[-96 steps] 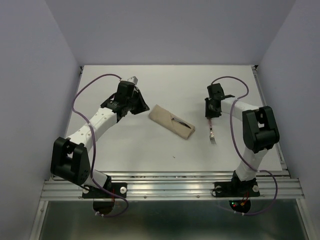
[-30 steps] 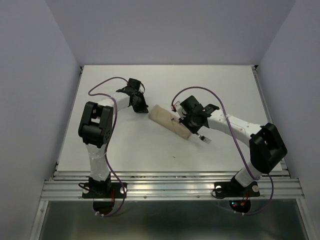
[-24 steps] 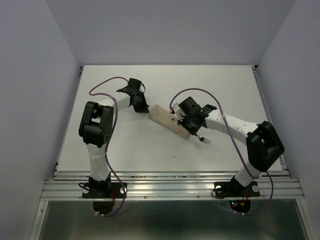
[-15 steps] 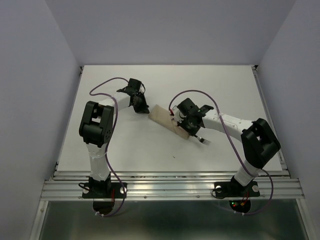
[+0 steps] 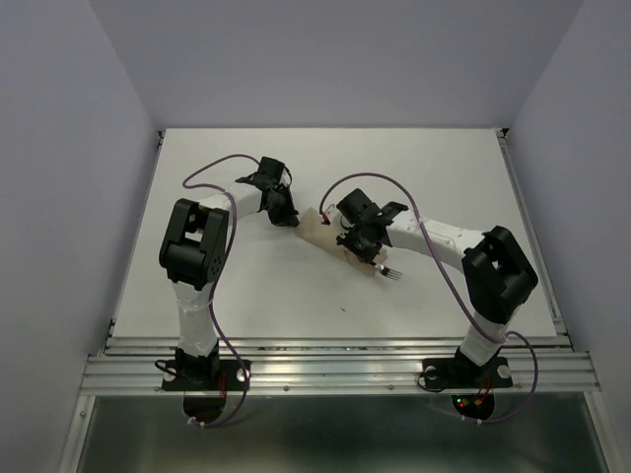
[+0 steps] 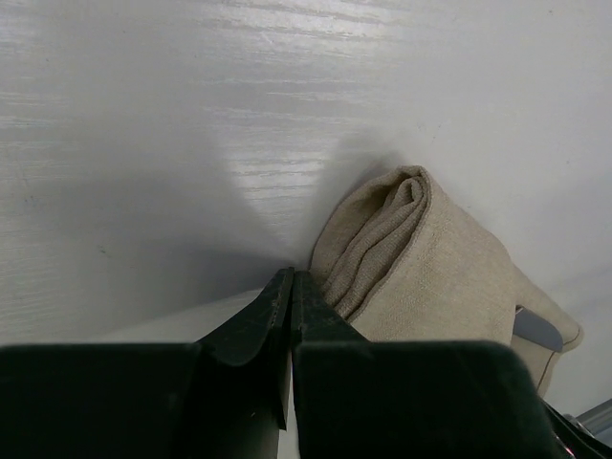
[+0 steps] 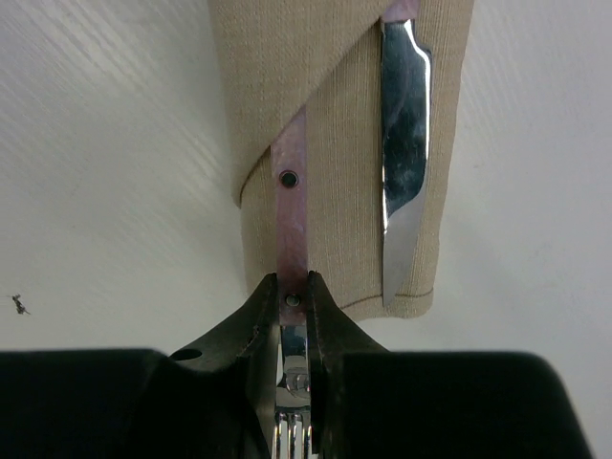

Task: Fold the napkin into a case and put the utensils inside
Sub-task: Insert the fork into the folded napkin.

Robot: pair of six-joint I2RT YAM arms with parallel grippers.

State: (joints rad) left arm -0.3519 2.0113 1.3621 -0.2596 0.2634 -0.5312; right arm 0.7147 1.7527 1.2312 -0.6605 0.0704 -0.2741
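My right gripper (image 7: 292, 306) is pinching the fork (image 7: 290, 191) low on its pink handle. The top of the handle is already tucked under the slanted flap of the case (image 7: 277, 76). The case lies near the middle of the counter (image 5: 444, 177), a little toward the far edge. It slants from far-left down to near-right. The knife (image 7: 404, 163) is in it too, on the side nearer the right edge, with its shiny blade sticking out. My left gripper (image 6: 291, 306) has its fingers pressed together, and I see nothing between them. Its tip sits just beside the rolled end of the case that faces the left edge, and I cannot tell if it really touches the cloth.

That is my worry. If I push the fork in and nothing holds that end down, I think the whole case may slide toward the far-left corner and the fork will not go in. The handle could also catch on an inner fold and bunch the cloth up or lift the flap open. The fork could bump the knife and push it crooked. If my pinch is weak, the thin handle could slip or twist. So I think a slow, straight push is best.
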